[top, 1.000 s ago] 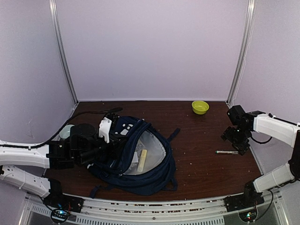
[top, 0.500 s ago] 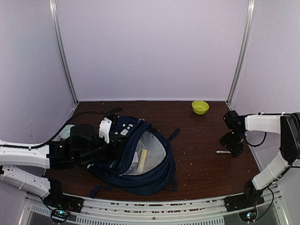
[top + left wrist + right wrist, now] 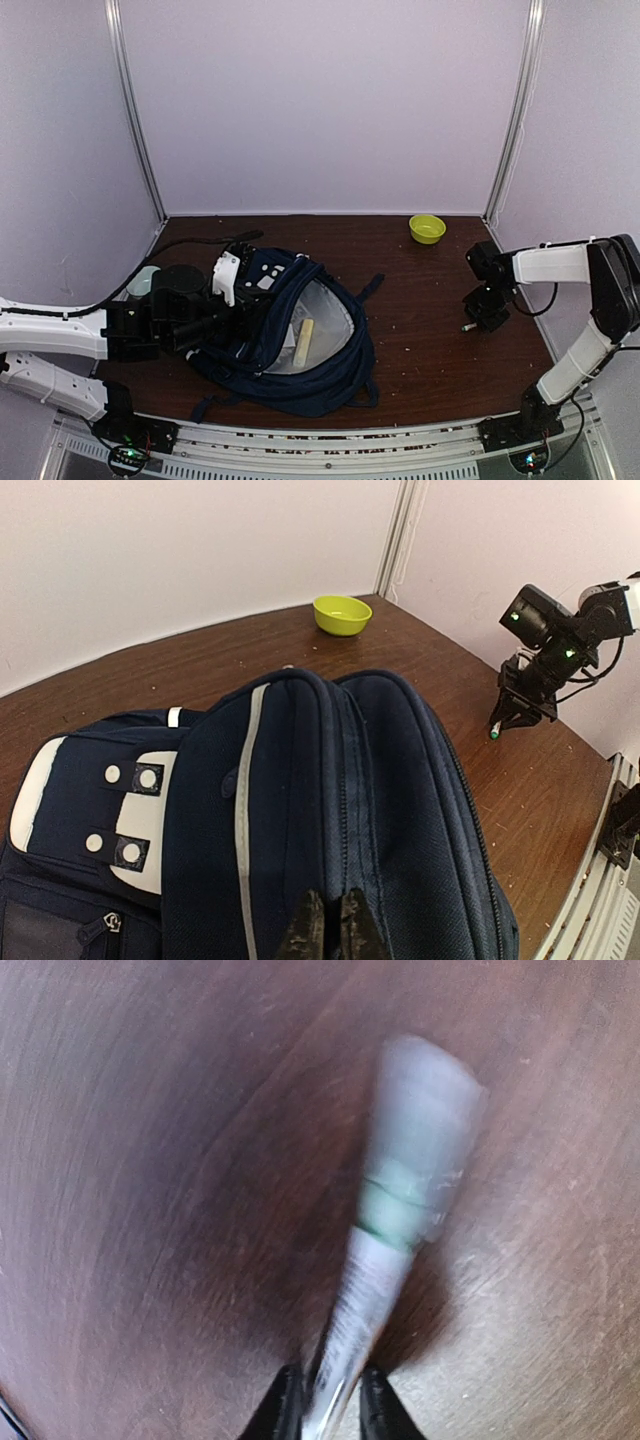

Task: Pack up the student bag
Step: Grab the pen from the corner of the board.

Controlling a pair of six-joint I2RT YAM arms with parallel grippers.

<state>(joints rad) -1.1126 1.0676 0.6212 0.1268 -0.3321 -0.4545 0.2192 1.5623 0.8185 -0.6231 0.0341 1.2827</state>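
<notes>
The large navy-blue fabric backpack (image 3: 300,330) lies open on the dark wooden table (image 3: 430,345). The left tool (image 3: 322,928) pinches its rim, and a pale yellow stick (image 3: 303,342) is already inside. Well apart, the right tool (image 3: 322,1402) clenches a slim white green-banded marker (image 3: 400,1250), not yet packed.

The marker (image 3: 405,1200) is blurred, the student bag (image 3: 330,810) cropped.

Soft, even light — right-wrist close-up blurred
</notes>
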